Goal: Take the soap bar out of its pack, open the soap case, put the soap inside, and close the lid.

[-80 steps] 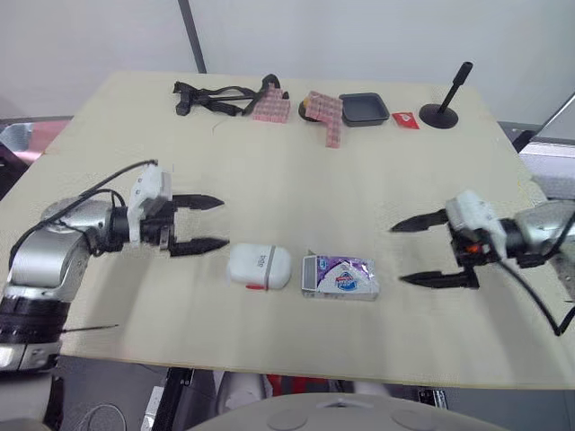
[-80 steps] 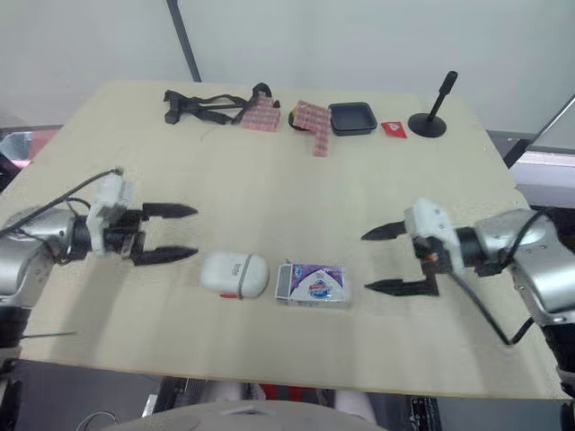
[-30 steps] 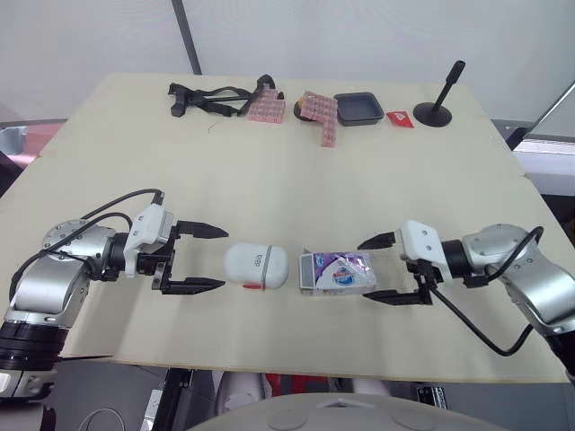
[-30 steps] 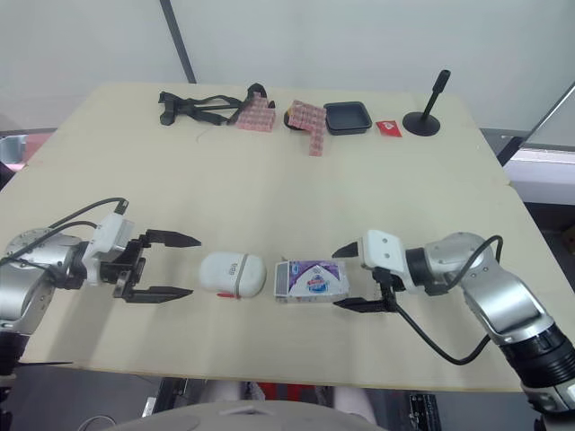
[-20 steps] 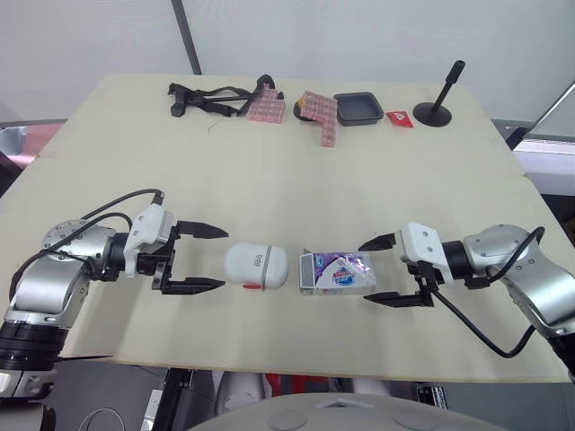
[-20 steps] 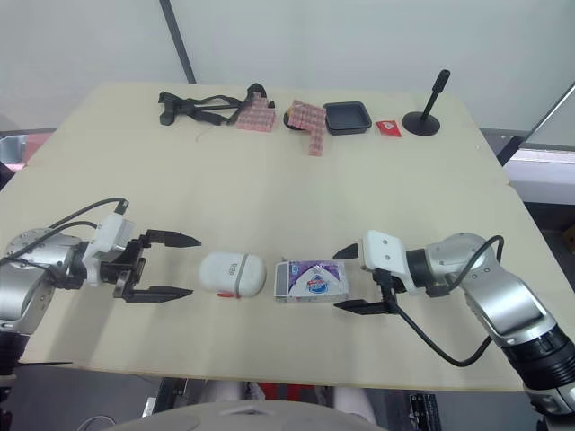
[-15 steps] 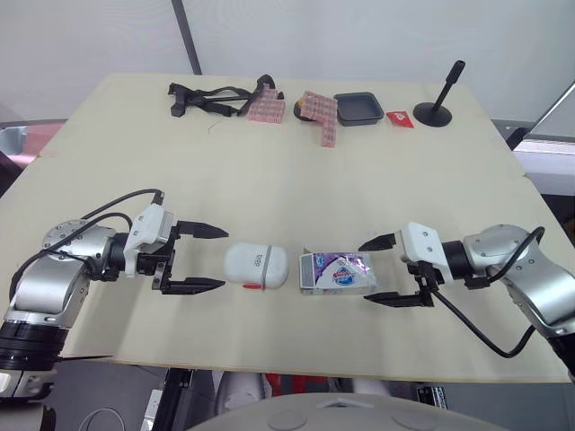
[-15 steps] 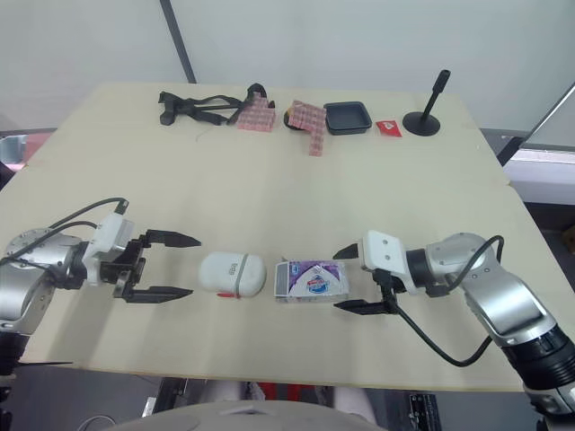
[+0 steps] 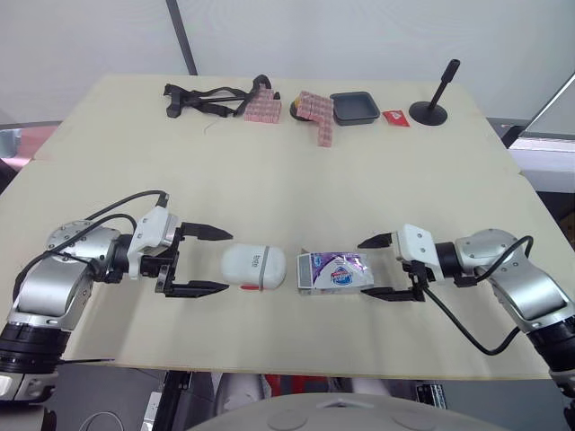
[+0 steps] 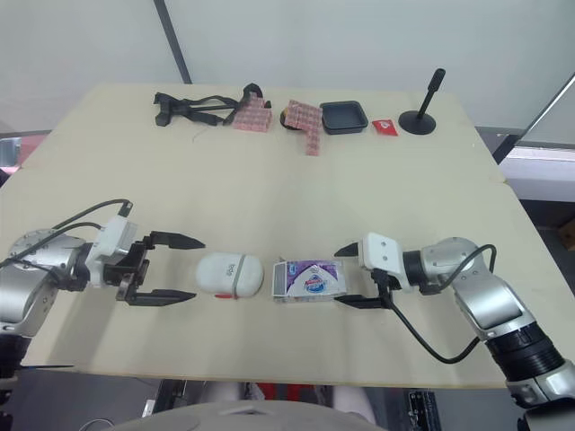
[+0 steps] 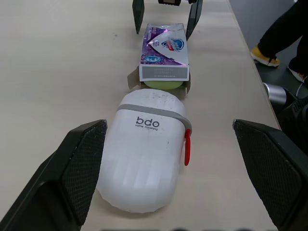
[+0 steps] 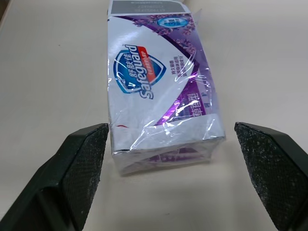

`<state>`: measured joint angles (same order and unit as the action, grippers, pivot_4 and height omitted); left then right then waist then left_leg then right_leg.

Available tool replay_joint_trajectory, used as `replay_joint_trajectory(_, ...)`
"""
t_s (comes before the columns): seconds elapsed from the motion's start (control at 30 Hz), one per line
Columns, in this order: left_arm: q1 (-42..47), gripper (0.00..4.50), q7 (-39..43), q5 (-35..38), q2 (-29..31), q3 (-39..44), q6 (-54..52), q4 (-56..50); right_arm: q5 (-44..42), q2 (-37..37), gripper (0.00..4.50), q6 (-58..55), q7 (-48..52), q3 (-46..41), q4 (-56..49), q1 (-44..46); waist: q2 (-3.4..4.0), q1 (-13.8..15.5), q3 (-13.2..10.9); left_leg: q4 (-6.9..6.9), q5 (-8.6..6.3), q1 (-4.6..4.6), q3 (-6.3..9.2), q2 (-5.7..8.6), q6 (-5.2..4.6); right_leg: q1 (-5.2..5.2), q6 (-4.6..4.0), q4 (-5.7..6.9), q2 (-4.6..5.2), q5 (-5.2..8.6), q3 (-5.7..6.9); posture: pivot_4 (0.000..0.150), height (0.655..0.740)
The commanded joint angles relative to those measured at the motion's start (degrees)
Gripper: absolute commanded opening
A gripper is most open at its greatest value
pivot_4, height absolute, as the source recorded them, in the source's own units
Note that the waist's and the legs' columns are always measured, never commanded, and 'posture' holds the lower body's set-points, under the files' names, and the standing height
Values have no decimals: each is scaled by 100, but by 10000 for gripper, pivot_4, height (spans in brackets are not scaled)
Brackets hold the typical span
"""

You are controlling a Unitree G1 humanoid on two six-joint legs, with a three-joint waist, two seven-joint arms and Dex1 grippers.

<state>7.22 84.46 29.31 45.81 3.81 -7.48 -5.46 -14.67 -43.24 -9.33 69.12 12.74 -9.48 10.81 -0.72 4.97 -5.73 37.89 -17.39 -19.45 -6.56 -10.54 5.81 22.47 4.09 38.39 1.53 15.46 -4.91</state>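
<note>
1. Two things of the task lie side by side on the table, close to its near edge and about at the middle of that edge: the soap case toward the left and the soap pack toward the right.
2. The soap case is white and rounded, and it lies flat with its lid shut. A grey band runs around it, and a red clasp sits on the side that faces the near edge.
3. The soap pack is a purple and white box lying flat with the printed face up. The end that faces the case is open, with the flaps spread, and the pale green soap bar shows inside this open end.
4. The case and the pack are just beside each other. I cannot tell whether they touch.
5. The left gripper is low over the table on the left of the case. Its jaws are released and spread wide, with the tips reaching about the left end of the case, one on each side, and they do not touch it.
6. The right gripper is on the right of the pack. Its jaws are also released and they bracket the right end of the pack, with a gap on each side.
7. Several other things lie along the far edge, well apart from the grippers: black straps, pink checked packets, a black tray, a small red packet and a black stand.
</note>
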Motion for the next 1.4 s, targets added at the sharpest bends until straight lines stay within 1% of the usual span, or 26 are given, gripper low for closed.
replay_joint_trajectory(0.03,-30,44522,-15,106,30,83,3,-132,22,26,45000,123,43,4,-82,46,0,-10,0,0,0,0,0,0,0,0,0,0,0,0,0,1500,7400)
replay_joint_trajectory(0.37,-78,44522,3,105,37,95,29,-122,185,60,45000,413,138,52,75,114,0,-33,0,0,0,1,0,0,0,0,0,-1,0,0,0,1500,7400)
replay_joint_trajectory(0.5,-91,45000,1,92,39,90,40,-121,197,108,36132,427,106,55,101,117,0,-32,0,0,0,1,0,0,0,0,0,0,0,0,0,1500,7400)
replay_joint_trajectory(0.53,-95,45000,1,89,37,88,43,-121,205,118,31511,418,85,49,97,112,0,-32,0,0,0,1,0,0,0,-1,0,0,0,0,0,1500,7400)
replay_joint_trajectory(0.57,-97,45000,-3,85,34,86,47,-119,211,126,28084,409,68,44,94,106,0,-32,0,0,0,1,0,0,0,-1,0,0,0,0,0,1500,7400)
replay_joint_trajectory(1.07,-93,45000,-106,54,-16,49,32,-131,207,117,28084,313,2,-7,72,64,0,-33,0,0,0,3,0,0,0,-1,0,0,0,0,1,1500,7400)
replay_joint_trajectory(1.13,-91,45000,-130,56,-24,46,17,-152,205,114,23374,306,-17,-17,67,61,0,-33,0,0,0,3,0,0,0,-1,0,0,0,0,1,1500,7400)
replay_joint_trajectory(1.4,-93,45000,-177,56,-18,33,9,-189,200,102,23374,283,-85,-39,44,37,0,-34,0,0,0,3,0,0,0,-1,0,0,0,0,1,1500,7400)
